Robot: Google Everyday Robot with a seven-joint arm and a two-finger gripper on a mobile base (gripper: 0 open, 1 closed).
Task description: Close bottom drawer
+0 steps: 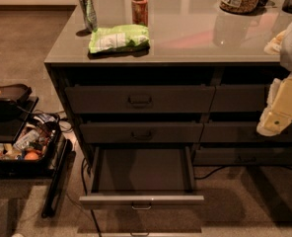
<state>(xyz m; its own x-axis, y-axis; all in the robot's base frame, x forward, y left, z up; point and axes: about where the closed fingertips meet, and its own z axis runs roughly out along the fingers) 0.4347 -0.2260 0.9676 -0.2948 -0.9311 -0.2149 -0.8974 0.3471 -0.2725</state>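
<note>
Fingers (273,122) (spread: cannot tell) hang at right edge, before upper drawers (235,98); bottom drawer (141,200) stands open.

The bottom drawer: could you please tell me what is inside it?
The bottom drawer shows a bare floor; its rear, under the drawer above, is hidden. The gripper hangs at the right, apart.

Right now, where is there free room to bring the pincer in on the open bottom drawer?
Bare carpet lies right of the bottom drawer, below the shut right-hand drawers; the pincer hangs above it at the right edge. The drawer's inside looks empty too. Left is crowded: a cluttered black case and a long black bar.
</note>
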